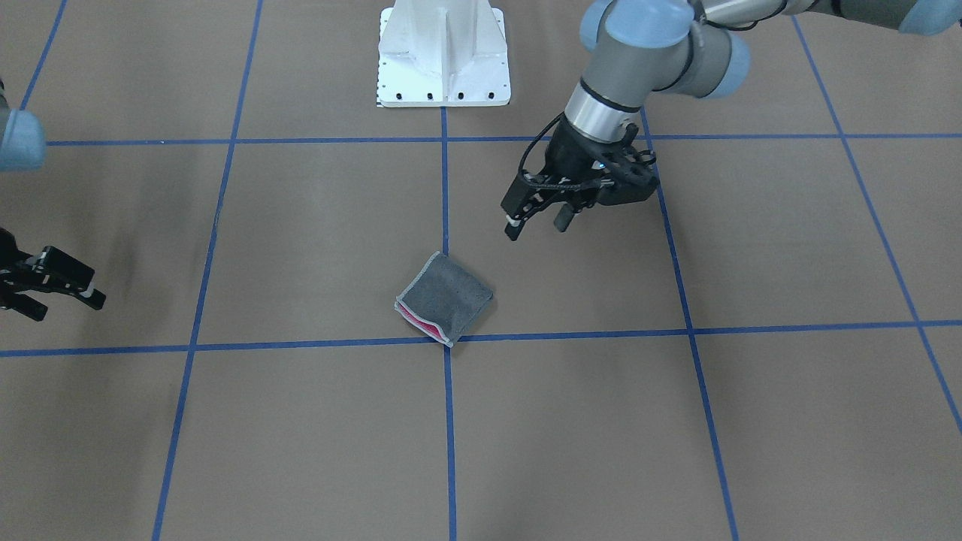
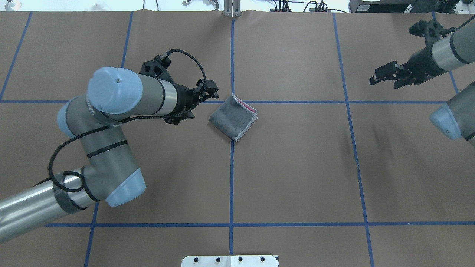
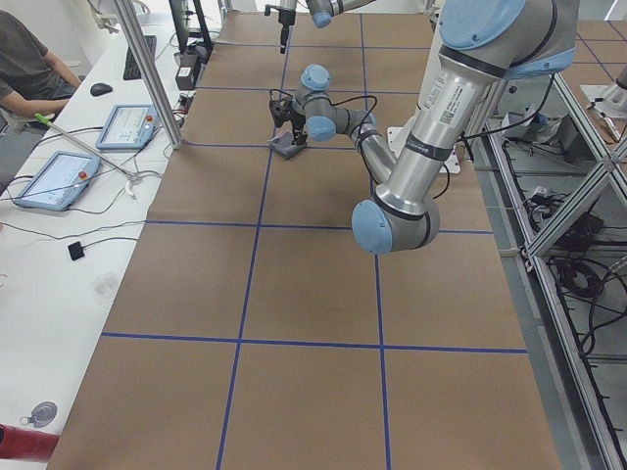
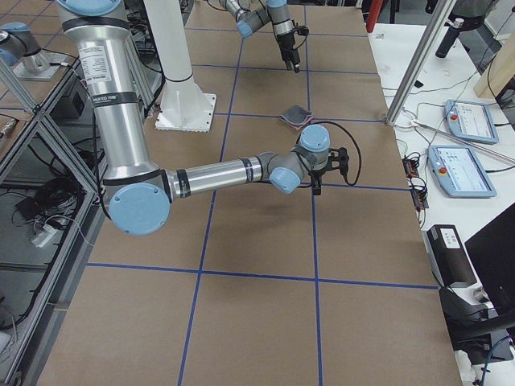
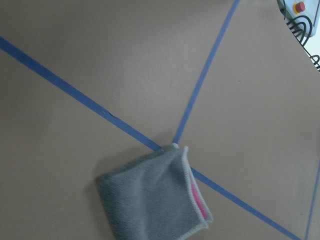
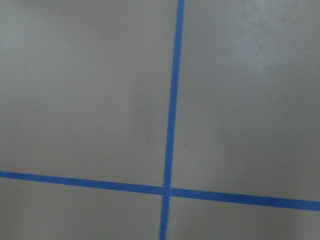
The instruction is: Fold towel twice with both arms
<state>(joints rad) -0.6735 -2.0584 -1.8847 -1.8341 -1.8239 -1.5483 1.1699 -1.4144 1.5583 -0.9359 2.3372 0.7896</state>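
Note:
The towel [image 1: 443,299] lies folded into a small square near the table's middle, where two blue tape lines cross. Its dark grey face is outward and a pink strip shows at one open edge. It also shows in the overhead view [image 2: 233,116] and in the left wrist view [image 5: 155,200]. My left gripper [image 1: 537,225] hangs open and empty just beside the towel, apart from it; it also shows in the overhead view [image 2: 203,104]. My right gripper [image 1: 69,306] is open and empty far off at the table's side, also seen overhead [image 2: 384,79]. The right wrist view holds only bare table.
The white bolted pedestal [image 1: 443,56] stands at the robot's side of the table. Blue tape lines [image 2: 232,167] mark a grid on the brown table cover. Beyond the far edge are a metal post [image 3: 147,73], tablets [image 3: 127,125] and a seated person [image 3: 29,69].

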